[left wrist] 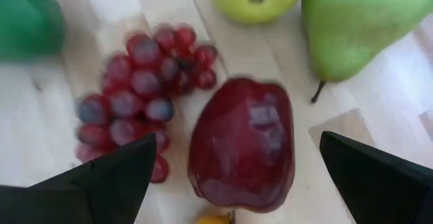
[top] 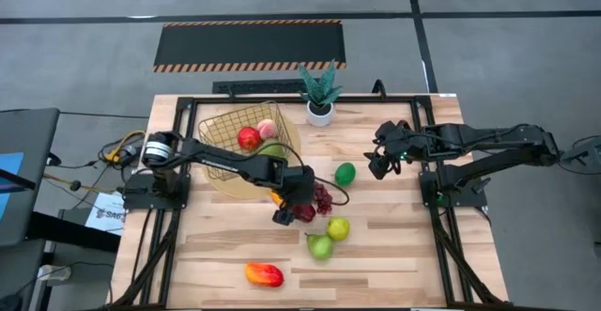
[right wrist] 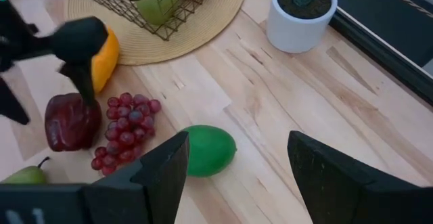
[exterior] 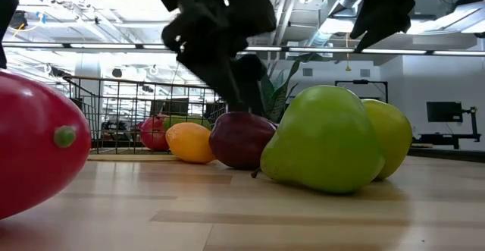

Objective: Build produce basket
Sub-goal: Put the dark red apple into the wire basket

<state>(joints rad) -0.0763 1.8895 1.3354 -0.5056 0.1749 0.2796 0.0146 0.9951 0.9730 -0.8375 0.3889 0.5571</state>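
Note:
The gold wire basket (top: 225, 132) stands on a round woven mat and holds a red apple (top: 249, 138), a peach (top: 268, 129) and a green fruit. My left gripper (left wrist: 238, 141) is open above a dark red apple (left wrist: 243, 149), one finger on either side of it with a gap to each. Purple grapes (left wrist: 139, 95) lie beside the apple, and an orange mango (right wrist: 105, 58) lies at the mat's edge. My right gripper (right wrist: 237, 156) hangs open at the table's right, above a green lime (right wrist: 206, 149).
A yellow-green apple (top: 338, 227) and a green pear (top: 320, 246) lie just past the dark red apple. A red-orange mango (top: 264, 274) lies near the front edge. A potted plant (top: 320, 95) stands at the far edge. Bare wood lies at the table's right.

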